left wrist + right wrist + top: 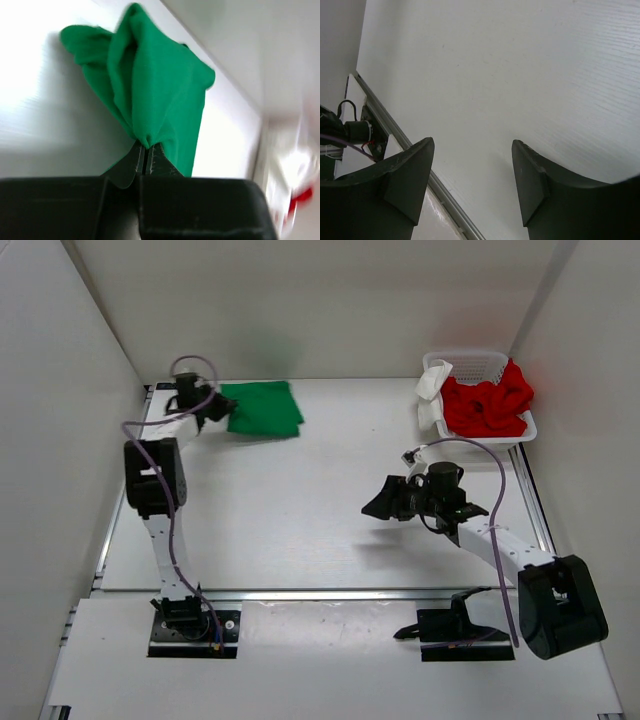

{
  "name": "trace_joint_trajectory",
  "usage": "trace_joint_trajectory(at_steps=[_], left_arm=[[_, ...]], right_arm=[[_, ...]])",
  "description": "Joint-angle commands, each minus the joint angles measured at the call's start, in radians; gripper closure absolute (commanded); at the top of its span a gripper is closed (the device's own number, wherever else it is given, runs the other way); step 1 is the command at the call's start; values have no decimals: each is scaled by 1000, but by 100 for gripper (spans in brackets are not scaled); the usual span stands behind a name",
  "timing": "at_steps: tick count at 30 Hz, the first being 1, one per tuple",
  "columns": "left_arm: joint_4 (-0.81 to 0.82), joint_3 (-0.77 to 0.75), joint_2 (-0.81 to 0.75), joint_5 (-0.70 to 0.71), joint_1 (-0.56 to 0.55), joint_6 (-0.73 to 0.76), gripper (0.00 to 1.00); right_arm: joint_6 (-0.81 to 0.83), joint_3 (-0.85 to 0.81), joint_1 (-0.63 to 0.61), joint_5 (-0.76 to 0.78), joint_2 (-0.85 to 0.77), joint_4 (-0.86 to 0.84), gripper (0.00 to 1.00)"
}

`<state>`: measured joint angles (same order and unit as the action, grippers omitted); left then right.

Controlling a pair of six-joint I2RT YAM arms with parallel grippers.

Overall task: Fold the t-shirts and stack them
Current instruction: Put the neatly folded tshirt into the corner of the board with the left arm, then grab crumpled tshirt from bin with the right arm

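Observation:
The green t-shirt [263,408] lies folded at the table's far left, and the left gripper [212,406] is at its left edge. In the left wrist view the left gripper [145,150] is shut on a pinch of the green t-shirt [155,85], which bunches up from the jaws. The red t-shirt [488,405] is heaped in the white mesh basket [480,364] at the far right. A white t-shirt [433,390] hangs over the basket's left rim. The right gripper [378,506] hovers open over the bare table, nothing between its fingers [407,175].
White walls close in the table on the left, back and right. A metal rail [300,592] runs along the table's near edge. Purple cables loop over both arms.

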<state>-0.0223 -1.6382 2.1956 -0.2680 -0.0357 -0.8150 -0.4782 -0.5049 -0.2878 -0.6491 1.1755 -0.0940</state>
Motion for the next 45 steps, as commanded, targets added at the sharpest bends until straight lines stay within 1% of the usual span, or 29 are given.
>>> trace_joint_trajectory(at_steps=[1,4,6,8,13,16,18,19,20,21,23,25,26,27,29,30,31,32,35,36,37,38,39,40,41,42,43,44,45], left_arm=[[-6,49,-34,-16,207,-39,100],[97,170,-54,-45,298,-101,100],[143,225,-50,-48,336,-128,100],[188,274,-34,-47,345,-150,100],[242,294,9,-16,358,-216,100],[275,276,44,23,356,-265,96],[285,244,70,10,367,-295,87],[282,233,76,6,375,-291,85],[288,239,79,-3,379,-297,80],[292,236,70,7,385,-290,77],[288,273,33,35,398,-271,76],[283,293,-25,73,434,-251,74],[283,302,-46,69,428,-248,73],[283,317,-57,78,434,-233,69],[272,330,-102,70,444,-233,57],[286,346,-115,56,441,-228,47],[285,363,-140,46,444,-227,41],[286,382,-170,35,435,-224,38],[285,469,-265,59,424,-187,21],[279,486,-310,61,418,-171,20],[277,524,-333,65,399,-152,19],[274,570,-371,73,372,-124,23],[288,595,-419,81,335,-115,28],[298,641,-469,79,310,-108,45],[300,665,-488,72,250,-74,58],[265,670,-532,85,179,-55,64],[245,675,-574,90,128,-17,72],[190,675,-583,105,24,23,75],[136,670,-618,151,-84,72,75]], right_arm=[[3,-4,-25,-46,32,-70,39],[6,2,-50,-52,49,-73,38],[-3,8,-60,-57,46,-84,38],[-10,26,-70,-61,44,-81,39],[-14,49,-70,-81,36,-85,38],[-13,62,-70,-80,26,-59,38],[-11,65,-65,-70,26,-56,38],[-8,66,-60,-70,26,-55,38],[-16,66,-60,-72,36,-55,37],[-10,66,-54,-70,39,-62,37],[-11,65,-62,-66,62,-70,37],[-22,62,-68,-66,73,-76,37],[-23,55,-77,-69,75,-81,37],[-25,55,-89,-67,69,-76,37],[-22,51,-116,-38,53,-58,35],[-22,52,-131,-31,38,-46,34],[-23,52,-140,-24,24,-33,33],[-23,51,-146,-24,12,-30,32],[-20,66,-151,17,-62,0,29],[-19,72,-140,20,-72,3,29],[-14,66,-139,40,-92,22,31],[-5,57,-134,70,-106,55,45],[3,36,-133,119,-112,85,55],[13,17,-125,149,-111,94,78],[18,-27,-116,222,-109,162,97],[26,-88,-102,268,-99,219,100],[36,-118,-102,384,-85,250,100],[36,-183,-90,472,-54,285,99],[53,-258,-41,482,-34,333,100]])
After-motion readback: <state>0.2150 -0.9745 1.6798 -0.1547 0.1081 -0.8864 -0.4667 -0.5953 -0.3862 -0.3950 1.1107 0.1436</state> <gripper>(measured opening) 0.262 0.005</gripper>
